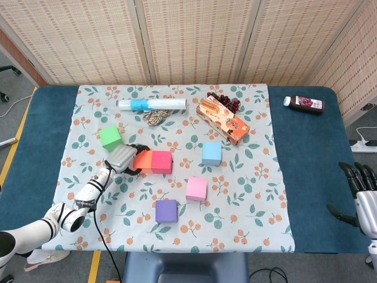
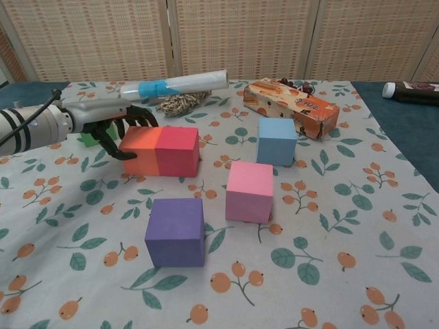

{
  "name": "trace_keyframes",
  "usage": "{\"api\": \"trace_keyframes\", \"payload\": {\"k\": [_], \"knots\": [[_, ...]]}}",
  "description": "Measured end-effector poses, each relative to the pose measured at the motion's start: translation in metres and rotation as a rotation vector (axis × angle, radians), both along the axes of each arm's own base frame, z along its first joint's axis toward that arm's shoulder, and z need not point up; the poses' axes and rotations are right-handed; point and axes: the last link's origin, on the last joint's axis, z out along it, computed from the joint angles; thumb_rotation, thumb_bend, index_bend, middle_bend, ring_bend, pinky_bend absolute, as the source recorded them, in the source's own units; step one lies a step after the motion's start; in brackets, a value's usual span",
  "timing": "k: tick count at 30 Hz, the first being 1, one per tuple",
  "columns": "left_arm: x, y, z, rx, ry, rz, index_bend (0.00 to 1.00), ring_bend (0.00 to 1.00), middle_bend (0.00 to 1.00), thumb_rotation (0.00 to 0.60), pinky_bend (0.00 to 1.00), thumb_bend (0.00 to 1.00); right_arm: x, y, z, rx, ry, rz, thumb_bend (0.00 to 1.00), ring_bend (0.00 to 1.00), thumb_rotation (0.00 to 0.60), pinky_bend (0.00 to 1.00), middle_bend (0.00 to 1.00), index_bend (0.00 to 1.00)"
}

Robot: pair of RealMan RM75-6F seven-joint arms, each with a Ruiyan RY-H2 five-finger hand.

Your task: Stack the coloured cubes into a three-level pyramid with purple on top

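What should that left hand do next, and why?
Probably let go of the orange cube and reach for the green cube. The left hand has its fingers on the orange one, which already sits flush against the red cube, so the base row needs a third.

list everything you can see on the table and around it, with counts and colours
orange foam cube: 1, orange, touching the red cube's left side
red foam cube: 1, red, centre-left
green foam cube: 1, green, far left
blue foam cube: 1, light blue, centre
pink foam cube: 1, pink, front centre
purple foam cube: 1, purple, nearest front
snack box: 1, orange, back right
rolled tube: 1, white and blue, back
twine bundle: 1, beige, back
dark bottle: 1, far right
floral tablecloth: 1, white
left hand: at the orange cube
right hand: table's right edge, holding nothing
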Motion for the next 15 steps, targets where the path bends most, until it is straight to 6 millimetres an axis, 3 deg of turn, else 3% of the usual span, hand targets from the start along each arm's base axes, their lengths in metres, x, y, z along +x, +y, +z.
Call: {"api": "trace_keyframes", "payload": {"k": [15], "knots": [[-0.0036,-0.0042,0.0005,0.006,0.015,0.012,0.09,0.25,0.16,0.600,0.37,0.34,-0.0008,0.0020,0.0004,0.000,-0.003,0.001,0.06,0.00,0.600,0.06,0.09,0.00]]}}
